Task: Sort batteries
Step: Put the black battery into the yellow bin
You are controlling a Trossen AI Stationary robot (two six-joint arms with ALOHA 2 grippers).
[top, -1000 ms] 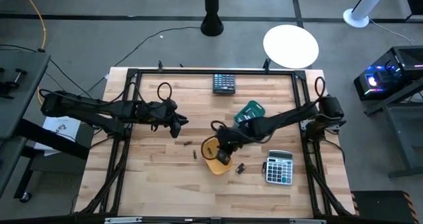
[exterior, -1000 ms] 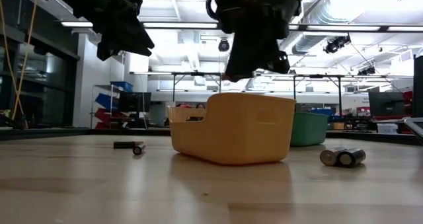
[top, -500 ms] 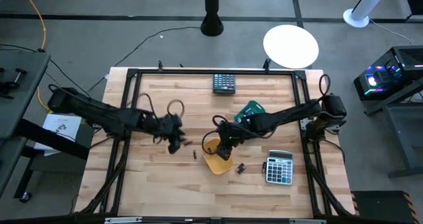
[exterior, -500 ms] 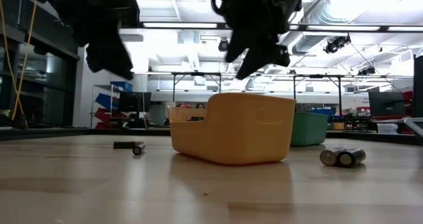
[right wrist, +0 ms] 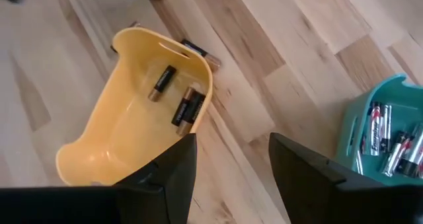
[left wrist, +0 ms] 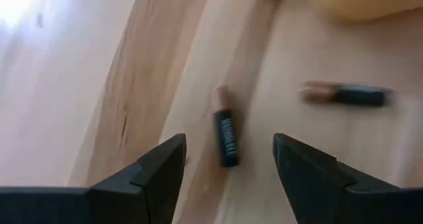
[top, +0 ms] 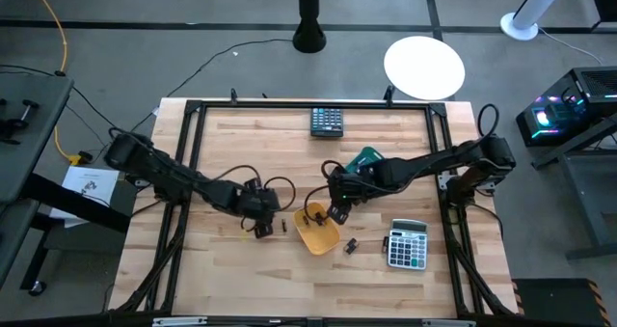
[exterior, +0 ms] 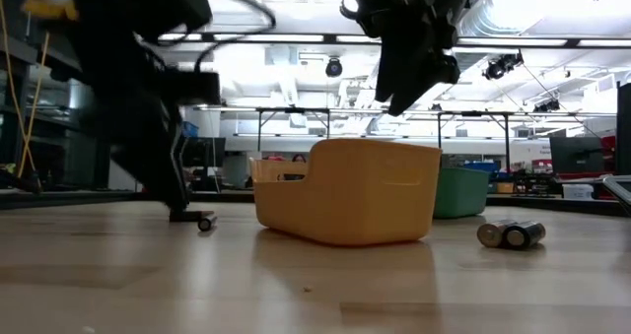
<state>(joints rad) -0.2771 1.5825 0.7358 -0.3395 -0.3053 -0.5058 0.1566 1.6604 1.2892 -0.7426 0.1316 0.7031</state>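
Battery sort: both grippers open, nothing held.

Left gripper [left wrist: 228, 161] low over the light wooden table [top: 231, 279], fingers spread wide either side of a small dark cylindrical battery with a copper end [left wrist: 225, 136] lying flat, not touching it; second similar battery [left wrist: 345, 95] just beyond. Right gripper [right wrist: 230, 159] above the yellow plastic tray [right wrist: 99, 135], fingers parted, empty. Three batteries [right wrist: 188, 105] in that tray; several more in the teal plastic tray [right wrist: 353, 125]. Two loose batteries [exterior: 511, 234] beside yellow tray.

grey floor [top: 145, 57] around the wooden table [top: 241, 269]; ceiling strip lights [exterior: 286, 38] glow above distant workbenches [exterior: 296, 112].
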